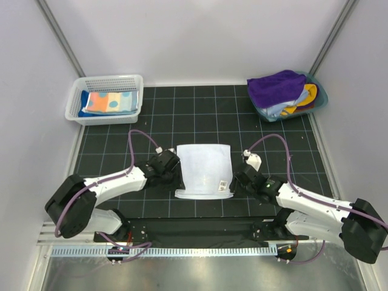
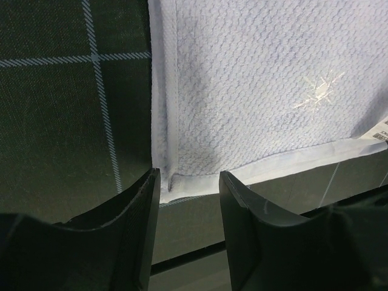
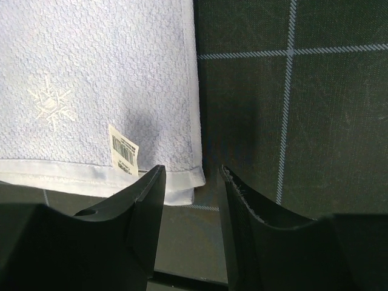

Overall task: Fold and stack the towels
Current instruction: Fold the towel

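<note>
The job looked roughly midway. One polka-dot towel point(image 1: 110, 102) lay folded flat in the white mesh basket point(image 1: 74, 104) at the far left, while a purple towel point(image 1: 276, 88) sat heaped with other crumpled cloths in the teal tub point(image 1: 321, 91) at the far right, none of those folded yet. The white towel point(image 1: 205, 167) lay on the dark gridded mat point(image 1: 182, 115) in the near middle, between the two arms, doubled over with a second layer showing at its near edge; it probably needed another fold before stacking. It was soft cloth with a pebbled, waffle-like weave, a smooth stitched hem point(image 2: 291, 160), a pale snowflake point(image 3: 51, 103) woven in and a small printed label point(image 3: 123, 151). The left gripper point(image 2: 186, 182) stood with its jaws apart at the towel's near left corner, the right gripper point(image 3: 193, 172) likewise parted at the near right corner; neither clamped the cloth, which lay flat.
</note>
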Action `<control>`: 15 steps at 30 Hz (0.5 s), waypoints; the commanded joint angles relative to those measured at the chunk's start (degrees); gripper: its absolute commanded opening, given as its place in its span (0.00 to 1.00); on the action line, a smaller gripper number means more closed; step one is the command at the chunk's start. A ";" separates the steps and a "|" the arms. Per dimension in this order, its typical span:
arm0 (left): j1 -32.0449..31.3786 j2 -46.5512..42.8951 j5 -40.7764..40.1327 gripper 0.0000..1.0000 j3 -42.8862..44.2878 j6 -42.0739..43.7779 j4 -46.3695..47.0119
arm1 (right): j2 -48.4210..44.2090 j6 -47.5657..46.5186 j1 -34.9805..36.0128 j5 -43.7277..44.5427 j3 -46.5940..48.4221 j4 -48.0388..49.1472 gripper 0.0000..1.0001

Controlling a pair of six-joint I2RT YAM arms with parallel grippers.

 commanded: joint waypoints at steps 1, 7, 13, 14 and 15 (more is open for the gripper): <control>-0.58 0.68 -0.01 0.48 -0.40 -1.37 0.66 | 0.73 1.09 0.38 1.92 -0.71 2.06 0.47; -1.11 1.47 -0.10 0.48 -1.19 -2.07 1.81 | 2.39 1.09 0.20 1.66 -0.89 3.20 0.47; -1.11 -0.37 -0.10 0.44 -1.55 -2.60 2.69 | 3.10 1.26 0.38 1.66 -0.80 3.73 0.47; -1.11 -0.72 -0.10 0.43 -1.46 -2.60 2.60 | 3.19 1.26 0.38 1.66 -0.80 3.73 0.47; -1.11 -1.16 -0.10 0.41 -1.46 -2.60 2.69 | 3.28 1.26 0.38 1.66 -0.80 3.82 0.46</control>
